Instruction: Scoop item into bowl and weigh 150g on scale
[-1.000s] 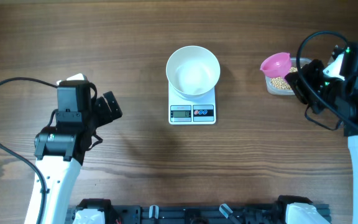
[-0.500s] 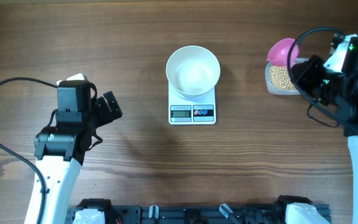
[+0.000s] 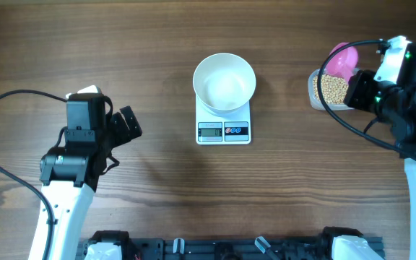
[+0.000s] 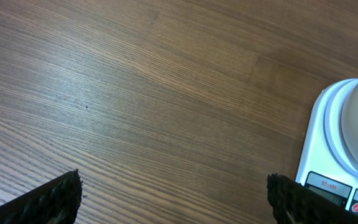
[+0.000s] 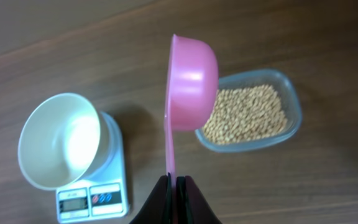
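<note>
Overhead, you see the beans, small, round and pale tan, heaped in a clear tub at the right of the wooden table. They lie well apart from the white bowl on the scale. Your left gripper has its jaws apart over bare wood.

The left wrist adds only wood grain, the scale's glossy corner and the bowl's flank.

The right wrist shows your right gripper clamped on the thin handle of a pink plastic scoop, seen edge-on above the rounded-rectangular tub.
</note>
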